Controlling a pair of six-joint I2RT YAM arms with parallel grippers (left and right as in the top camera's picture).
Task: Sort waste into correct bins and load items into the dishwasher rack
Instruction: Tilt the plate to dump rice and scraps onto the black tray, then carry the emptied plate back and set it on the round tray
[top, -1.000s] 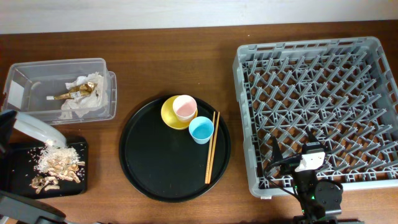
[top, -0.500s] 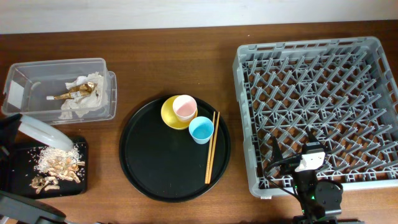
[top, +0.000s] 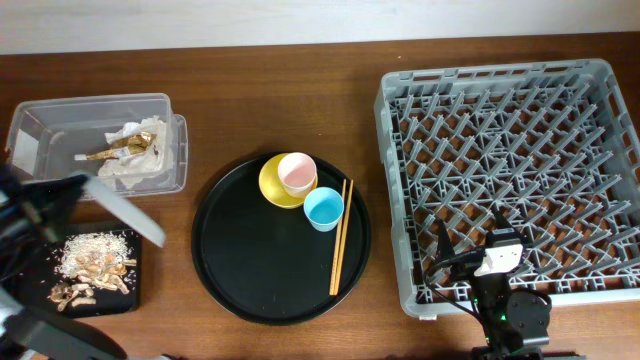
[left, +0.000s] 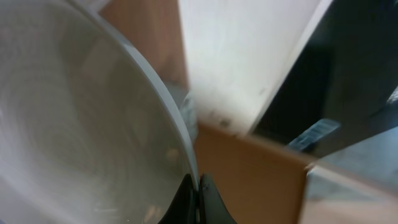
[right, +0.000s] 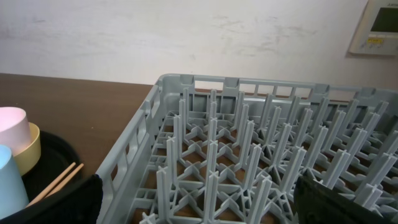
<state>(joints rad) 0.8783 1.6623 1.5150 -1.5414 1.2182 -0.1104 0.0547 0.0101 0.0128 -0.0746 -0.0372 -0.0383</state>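
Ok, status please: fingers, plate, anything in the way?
Left fingers shut on plate, tilted over black bin. Right fingers open, by rack. Round tray with cups between.

The left gripper (left: 198, 198) pinches the plate (left: 74, 124) rim, fingers closed; the right gripper (right: 199, 202) rests low, fingers spread.

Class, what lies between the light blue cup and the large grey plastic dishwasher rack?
A pair of wooden chopsticks on the round black tray, seen in the overhead view.
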